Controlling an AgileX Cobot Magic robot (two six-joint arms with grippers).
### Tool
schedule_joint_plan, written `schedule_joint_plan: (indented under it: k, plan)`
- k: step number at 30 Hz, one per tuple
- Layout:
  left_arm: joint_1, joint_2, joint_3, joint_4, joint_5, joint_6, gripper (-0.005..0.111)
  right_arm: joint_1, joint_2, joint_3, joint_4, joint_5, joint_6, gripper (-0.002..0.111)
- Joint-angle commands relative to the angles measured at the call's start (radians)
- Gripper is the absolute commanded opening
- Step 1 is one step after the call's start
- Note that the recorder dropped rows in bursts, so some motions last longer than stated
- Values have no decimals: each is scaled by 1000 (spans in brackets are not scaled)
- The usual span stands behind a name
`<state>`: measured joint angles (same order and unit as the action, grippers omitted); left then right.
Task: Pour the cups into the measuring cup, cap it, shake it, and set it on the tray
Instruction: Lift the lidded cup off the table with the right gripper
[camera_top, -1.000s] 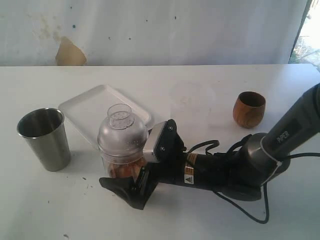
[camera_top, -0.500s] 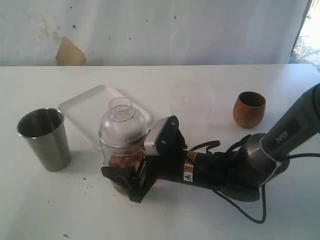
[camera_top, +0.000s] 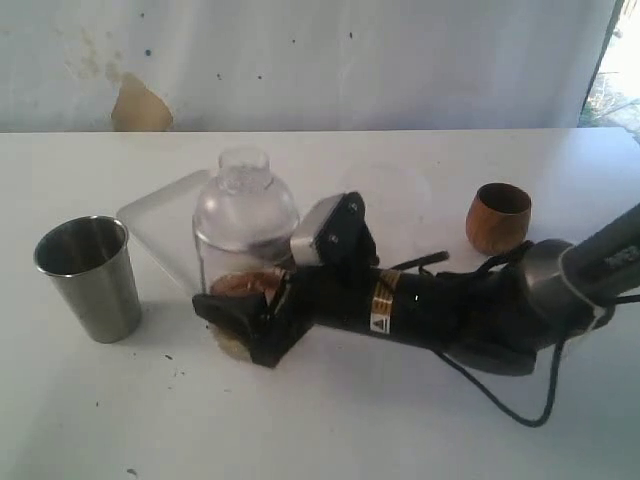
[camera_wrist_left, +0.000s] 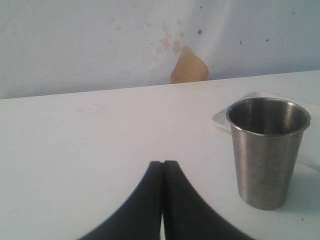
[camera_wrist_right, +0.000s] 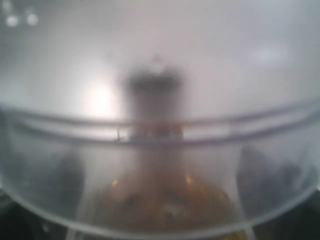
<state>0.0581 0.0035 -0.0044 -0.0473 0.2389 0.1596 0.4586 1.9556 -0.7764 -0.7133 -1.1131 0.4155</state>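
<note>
1. Measuring cup and right gripper both sit higher in the exterior view than a second ago, toward 12 o'clock. My read is it's lifted off the table, though I can't see the base clearly.
2. Right gripper: jaws clamped either side of the cup's lower wall, and the cup travelled with them, so it's held. The right wrist view is just clear wall filling the picture, with brown contents low down.
3. Domed lid is on, so capping looks done. This is probably the shake or the carry.
4. Cup's long axis is roughly upright, with the forearm coming in from 3 o'clock, nearly level.
5. Key relation: tray lies at about 10 o'clock from the held cup, partly hidden behind it and close. It's a short move for the right arm, up and over the low rim.
6. Left gripper: fingers pressed together, empty, parked by the steel tumbler, which stands at 9 o'clock of the measuring cup.
7. Wooden cup stands at 3 o'clock, well apart.
</note>
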Motion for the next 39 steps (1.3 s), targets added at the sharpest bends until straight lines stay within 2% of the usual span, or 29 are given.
schedule_joint_plan:
  k: [1,2,3,4,5,7,8,9,10,12,13,14,15,16,17,19,20,22,23,25,26,27,30,33,34,35,37,38,39]
  plan:
    - [0,-3,4,0,-2,-1,0,-29,-173,-5,107,18,115,0]
    - [0,-3,4,0,-2,-1,0,-9,-200,-7,-61,-77,133,0]
    - [0,-3,4,0,-2,-1,0,11,-214,-12,-105,-40,94,0]
    - [0,-3,4,0,-2,-1,0,34,-245,-12,36,213,58,0]
    - [0,-3,4,0,-2,-1,0,29,-247,-12,151,259,56,0]
    - [0,-3,4,0,-2,-1,0,4,-237,-1,68,-16,152,0]
    - [0,-3,4,0,-2,-1,0,23,-246,-12,32,-1,118,0]
    - [0,-3,4,0,-2,-1,0,29,-256,-26,172,216,105,0]
    - [0,-3,4,0,-2,-1,0,16,-256,-26,231,266,105,0]
    - [0,-3,4,0,-2,-1,0,21,-268,-12,1,105,183,0]
    - [0,-3,4,0,-2,-1,0,69,-287,-14,-40,204,112,0]
    - [0,-3,4,0,-2,-1,0,98,-293,-22,106,394,-9,0]
    - [0,-3,4,0,-2,-1,0,91,-283,-31,378,522,-164,0]
    - [0,-3,4,0,-2,-1,0,71,-277,-20,383,469,-142,0]
    - [0,-3,4,0,-2,-1,0,66,-284,0,154,288,45,0]
    - [0,-3,4,0,-2,-1,0,98,-297,-7,8,219,47,0]
    - [0,-3,4,0,-2,-1,0,114,-299,-12,86,298,-24,0]
    - [0,-3,4,0,-2,-1,0,110,-288,-26,425,447,-175,0]
    - [0,-3,4,0,-2,-1,0,92,-287,-20,429,419,-154,0]
    - [0,-3,4,0,-2,-1,0,81,-302,2,144,209,65,0]
    - [0,-3,4,0,-2,-1,0,81,-307,0,38,121,87,0]
    - [0,-3,4,0,-2,-1,0,92,-308,-5,43,135,55,0]
    - [0,-3,4,0,-2,-1,0,79,-303,-23,383,385,-55,0]
    - [0,-3,4,0,-2,-1,0,73,-319,-2,51,175,150,0]
    - [0,-3,4,0,-2,-1,0,92,-322,-2,-3,156,138,0]
    - [0,-3,4,0,-2,-1,0,105,-325,-2,54,244,62,0]
    - [0,-3,4,0,-4,-1,0,103,-318,-14,424,479,-125,0]
    - [0,-3,4,0,-4,-1,0,90,-316,-10,473,478,-145,0]
    - [0,-3,4,0,-4,-1,0,83,-325,8,372,416,-51,0]
